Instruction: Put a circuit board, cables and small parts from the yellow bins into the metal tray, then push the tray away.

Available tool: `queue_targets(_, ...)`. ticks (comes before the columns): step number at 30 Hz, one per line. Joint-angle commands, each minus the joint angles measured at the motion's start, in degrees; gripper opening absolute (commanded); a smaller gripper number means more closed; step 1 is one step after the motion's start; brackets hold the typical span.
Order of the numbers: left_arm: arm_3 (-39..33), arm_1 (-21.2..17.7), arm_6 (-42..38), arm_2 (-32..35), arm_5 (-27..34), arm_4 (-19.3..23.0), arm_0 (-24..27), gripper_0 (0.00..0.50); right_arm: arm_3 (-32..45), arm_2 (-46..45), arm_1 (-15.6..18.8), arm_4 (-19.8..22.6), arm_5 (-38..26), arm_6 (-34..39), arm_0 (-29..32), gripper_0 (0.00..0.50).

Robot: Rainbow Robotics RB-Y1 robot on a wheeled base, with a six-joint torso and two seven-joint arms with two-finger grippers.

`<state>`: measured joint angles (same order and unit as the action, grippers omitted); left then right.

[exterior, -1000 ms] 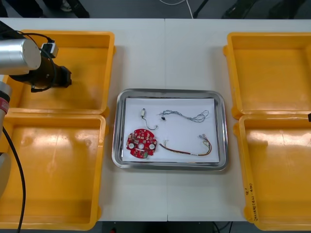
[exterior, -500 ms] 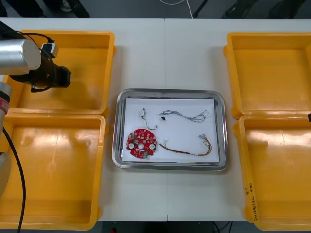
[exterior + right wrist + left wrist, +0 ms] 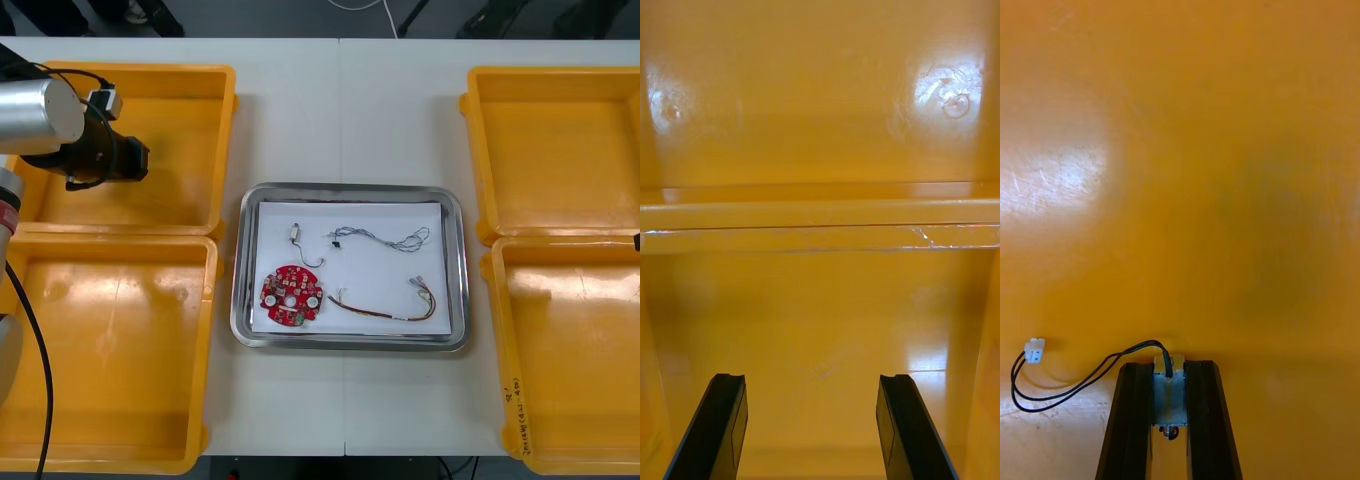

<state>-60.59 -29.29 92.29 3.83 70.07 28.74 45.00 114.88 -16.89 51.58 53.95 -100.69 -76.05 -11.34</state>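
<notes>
Fingers of our left gripper (image 3: 1169,369) are clamped on a small metal part (image 3: 1170,399), which sits between their tips. Its thin black cable (image 3: 1082,382) loops away beside one finger and ends in a white plug (image 3: 1034,349). Beneath them is the floor of the far left yellow bin (image 3: 226,150), over which we see this arm in the front view. Farther on, the metal tray (image 3: 350,189) between the bins holds a red circuit board (image 3: 291,296), a second small metal part (image 3: 296,236), a blue and white cable (image 3: 380,238) and a red and yellow cable (image 3: 385,312). Our right gripper (image 3: 811,384) hangs with fingers well apart and nothing between them, over the right yellow bins (image 3: 820,214).
</notes>
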Motion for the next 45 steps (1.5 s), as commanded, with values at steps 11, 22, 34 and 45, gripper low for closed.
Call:
queue_targets(11, -6.3, -1.4, -8.4, 1.4, 15.5, -0.3, 7.7, 0.0, 1.6, -1.9, 2.3, 0.4, 0.3, -1.9, 0.6, 0.5)
queue_targets(22, -6.8, -1.0, -10.3, -4.4, 23.8, 0.2, 15.0, 0.0, 1.6, -1.9, 2.3, 0.4, 0.3, -1.9, 0.6, 0.5)
queue_targets(34, -11.0, 4.2, -13.2, -9.3, 28.5, -0.6, 19.2, 0.0, 1.6, -1.9, 2.3, 0.4, 0.3, -1.9, 0.6, 0.5)
queue_targets(45, -16.4, 10.8, -20.3, -12.9, 30.5, -2.6, 19.3, 0.0, 1.6, -1.9, 2.3, 0.4, 0.3, -1.9, 0.6, 0.5)
